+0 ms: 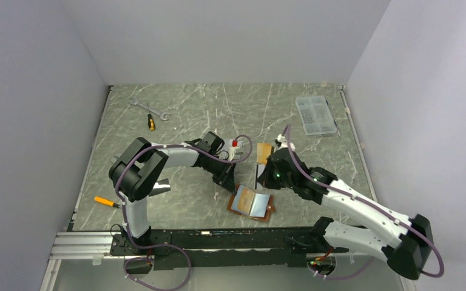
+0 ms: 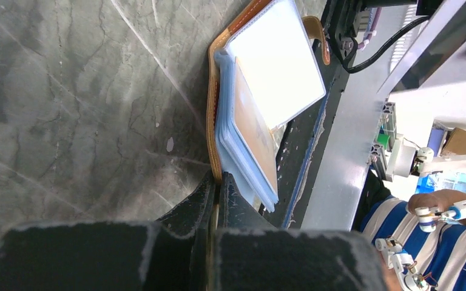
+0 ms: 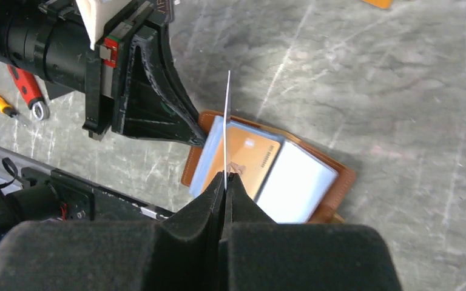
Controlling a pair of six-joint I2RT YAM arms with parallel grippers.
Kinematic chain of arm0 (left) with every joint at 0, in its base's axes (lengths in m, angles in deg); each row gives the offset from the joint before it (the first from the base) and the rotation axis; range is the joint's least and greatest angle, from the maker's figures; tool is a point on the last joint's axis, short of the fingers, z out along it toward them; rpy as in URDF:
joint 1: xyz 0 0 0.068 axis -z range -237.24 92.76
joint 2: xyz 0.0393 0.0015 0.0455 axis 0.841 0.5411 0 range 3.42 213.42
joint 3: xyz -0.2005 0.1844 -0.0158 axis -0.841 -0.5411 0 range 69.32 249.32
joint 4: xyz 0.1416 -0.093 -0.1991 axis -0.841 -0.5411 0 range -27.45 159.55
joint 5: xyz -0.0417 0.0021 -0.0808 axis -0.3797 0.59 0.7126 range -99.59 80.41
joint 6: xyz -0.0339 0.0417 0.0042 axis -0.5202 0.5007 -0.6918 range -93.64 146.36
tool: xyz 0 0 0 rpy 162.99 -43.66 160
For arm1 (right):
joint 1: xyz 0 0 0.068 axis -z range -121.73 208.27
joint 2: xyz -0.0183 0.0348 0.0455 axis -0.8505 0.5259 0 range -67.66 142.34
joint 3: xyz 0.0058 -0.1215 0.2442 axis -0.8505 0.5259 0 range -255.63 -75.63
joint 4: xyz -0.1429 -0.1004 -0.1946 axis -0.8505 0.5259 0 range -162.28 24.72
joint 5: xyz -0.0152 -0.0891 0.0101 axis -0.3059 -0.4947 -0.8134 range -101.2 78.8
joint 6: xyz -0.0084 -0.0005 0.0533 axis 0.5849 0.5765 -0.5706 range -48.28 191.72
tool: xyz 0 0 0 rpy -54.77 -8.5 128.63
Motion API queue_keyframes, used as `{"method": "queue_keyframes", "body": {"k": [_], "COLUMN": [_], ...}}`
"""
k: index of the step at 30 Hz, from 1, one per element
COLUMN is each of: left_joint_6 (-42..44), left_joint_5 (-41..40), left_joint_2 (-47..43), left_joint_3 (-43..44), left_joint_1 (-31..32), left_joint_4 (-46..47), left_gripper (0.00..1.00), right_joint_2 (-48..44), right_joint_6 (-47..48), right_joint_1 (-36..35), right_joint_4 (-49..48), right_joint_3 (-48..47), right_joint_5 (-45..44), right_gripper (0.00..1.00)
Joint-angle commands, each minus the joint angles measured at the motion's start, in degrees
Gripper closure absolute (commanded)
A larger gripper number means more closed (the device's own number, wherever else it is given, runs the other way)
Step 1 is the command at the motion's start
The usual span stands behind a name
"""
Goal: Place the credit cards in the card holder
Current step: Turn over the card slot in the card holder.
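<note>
card holder (image 1: 252, 204): lying open and flat on table (image 1: 218, 109), near its front edge, between the two arms; tan leather outside, blue-grey sleeves (image 2: 230, 139) fanned inside, snap tab (image 2: 318, 36) sticking out on the side away from left gripper
left gripper (image 2: 216, 182): jaws pinched together on the card holder's tan leather edge at one corner; in top view it sits at the holder's far-left corner (image 1: 226, 180)
right gripper (image 3: 226, 179): jaws closed tight on held card (image 3: 227, 121), higher than the card holder; in top view just beyond the holder's far edge (image 1: 261, 177)
held card: upright, seen edge-on as a thin pale line, beyond the holder's far edge; colour can't tell; not touching the sleeves
orange card (image 3: 249, 157): face up on the sleeve stack in the holder half nearest the left gripper; can't tell if it's inside a sleeve or on top
other half of holder: pale glossy sleeve (image 2: 276, 60), washed out by glare
loose orange card (image 1: 264, 151): flat on table beyond the card holder, apart from it
clear compartment box (image 1: 315, 114): well apart, far-right of the card holder
wrench (image 1: 148, 106) + yellow-handled screwdriver (image 1: 151, 121): well apart, far-left of the card holder, just beside each other
orange-handled screwdriver (image 1: 106, 201): left of the card holder, past the left arm
</note>
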Motion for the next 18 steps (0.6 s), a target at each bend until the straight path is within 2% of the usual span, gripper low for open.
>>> {"method": "queue_keyframes", "body": {"k": [1,4,12,18], "left_joint_6": [-0.39,-1.71,-8.14,-11.04], "left_joint_5": [1.32,2.02,2.77,3.13], "left_joint_2": [-2.13,-2.81,-3.26,-3.72], "left_joint_3": [1.72,1.24,-0.12,-1.17], "left_joint_1": [0.41,0.08,-2.20,-4.12], "left_joint_4": [0.10,0.75,4.19,5.76], "left_gripper": [1.00,1.00,1.00,1.00], "right_joint_2": [6.75,9.81,14.12,19.68], "right_joint_6": [1.00,0.75,-1.62,0.19], "right_joint_1": [-2.05,-4.39,-12.86,-17.86], "right_joint_4": [-5.56,-8.03,-2.48,1.64], "right_joint_3": [-2.40,-3.17,-6.81,-11.56], "right_joint_5": [3.52,5.70,0.90,-1.30], "right_gripper": [1.00,1.00,1.00,1.00]}}
